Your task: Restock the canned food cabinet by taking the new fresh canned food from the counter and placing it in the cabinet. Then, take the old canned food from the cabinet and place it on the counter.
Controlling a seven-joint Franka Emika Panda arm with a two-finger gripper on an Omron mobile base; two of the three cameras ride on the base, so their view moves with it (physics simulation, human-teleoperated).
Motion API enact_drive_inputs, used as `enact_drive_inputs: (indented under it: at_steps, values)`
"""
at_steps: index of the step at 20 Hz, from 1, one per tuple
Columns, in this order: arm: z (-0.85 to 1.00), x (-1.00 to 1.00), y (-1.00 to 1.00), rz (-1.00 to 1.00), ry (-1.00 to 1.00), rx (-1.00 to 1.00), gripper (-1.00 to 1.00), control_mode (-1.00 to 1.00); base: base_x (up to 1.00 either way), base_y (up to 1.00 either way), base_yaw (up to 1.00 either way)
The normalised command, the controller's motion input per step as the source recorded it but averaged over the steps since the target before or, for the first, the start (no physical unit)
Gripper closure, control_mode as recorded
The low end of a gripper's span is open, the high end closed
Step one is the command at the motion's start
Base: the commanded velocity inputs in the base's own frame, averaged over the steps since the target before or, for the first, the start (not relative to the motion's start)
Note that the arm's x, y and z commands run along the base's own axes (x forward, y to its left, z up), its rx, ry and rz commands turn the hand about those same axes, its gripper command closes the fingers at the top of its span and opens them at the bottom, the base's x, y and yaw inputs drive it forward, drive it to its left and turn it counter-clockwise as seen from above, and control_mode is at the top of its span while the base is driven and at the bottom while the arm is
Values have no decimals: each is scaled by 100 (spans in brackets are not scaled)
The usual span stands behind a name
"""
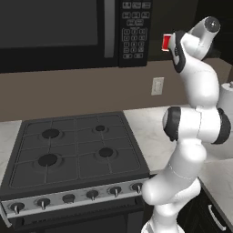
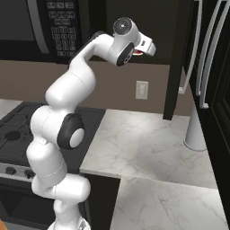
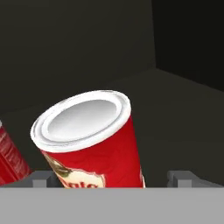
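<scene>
hand view, gripper [image 3: 111,178] open around labelled red can [image 3: 89,140] inside dark cabinet [image 3: 78,48], second can [image 3: 9,162] at left edge

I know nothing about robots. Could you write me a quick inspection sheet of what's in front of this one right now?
Surface: grey-white marbled counter, bare where it shows.
Job's things: red can with cream label between the fingertips, inside the dark cabinet, tilted in the hand view; edge of a second red can beside it.
Clutter: nothing seen.
Grippers: gripper raised to cabinet height; open around the can, not gripping it.
Cables: nothing seen.
Surroundings: black gas stovetop, microwave, wall outlet, white cylinder on the counter.
</scene>
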Motion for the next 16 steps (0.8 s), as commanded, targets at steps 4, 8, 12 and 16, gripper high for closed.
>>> enact_drive_inputs:
  at_steps: [4, 8, 12, 16]
  values:
    - [-1, 3, -9, 3, 0, 0, 100, -100, 0, 0, 0]
    - [0, -14, 2, 0, 0, 0, 100, -100, 0, 0, 0]
    - [4, -86, 51, 0, -7, -2, 100, -100, 0, 0, 0]
    - [4, -100, 98, 0, -12, -9, 100, -100, 0, 0, 0]
